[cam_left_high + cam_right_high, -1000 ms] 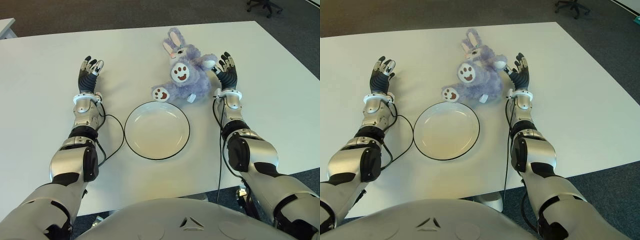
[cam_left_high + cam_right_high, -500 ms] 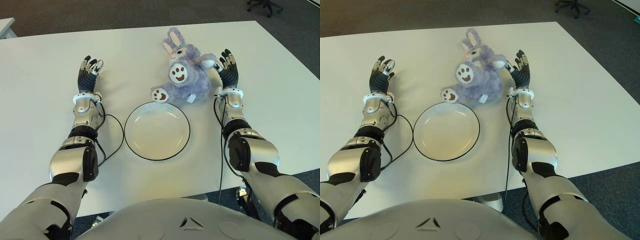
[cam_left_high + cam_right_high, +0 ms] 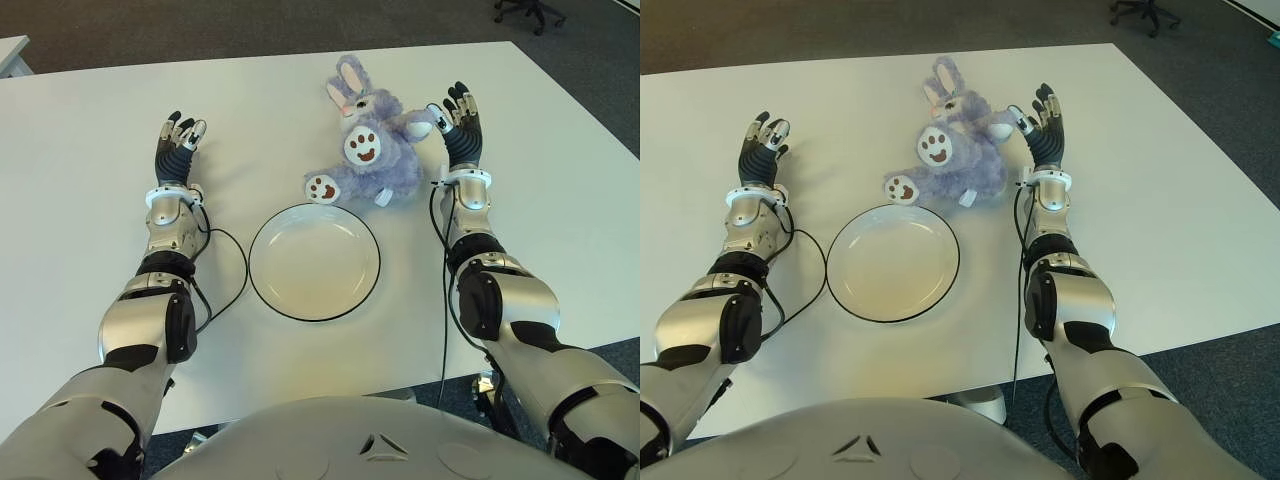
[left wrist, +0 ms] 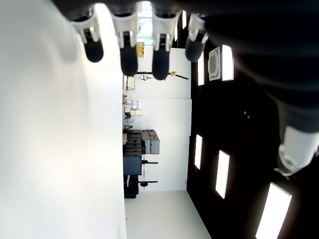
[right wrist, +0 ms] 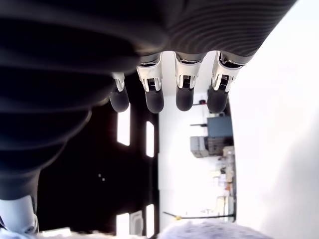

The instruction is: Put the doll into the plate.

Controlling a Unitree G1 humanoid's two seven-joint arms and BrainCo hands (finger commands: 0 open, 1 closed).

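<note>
A purple plush bunny doll [image 3: 368,148] lies on the white table [image 3: 90,120], just beyond the rim of an empty white plate [image 3: 314,260] with a dark edge. One of its paws [image 3: 322,187] reaches almost to the plate's far rim. My right hand [image 3: 458,125] is raised at the doll's right side, fingers spread and open, its thumb close to the doll's arm [image 3: 418,124]. In the right wrist view the fingers [image 5: 182,87] stretch out straight and a bit of purple fur [image 5: 209,230] shows. My left hand [image 3: 177,143] shows far to the left of the doll, open and holding nothing.
A thin black cable [image 3: 232,258] loops on the table between my left forearm and the plate. The table's right edge [image 3: 585,110] runs well beyond my right hand. An office chair base [image 3: 528,12] stands on the floor at the far right.
My right hand has lifted slightly. The doll has settled back a touch. The left hand has not moved.
</note>
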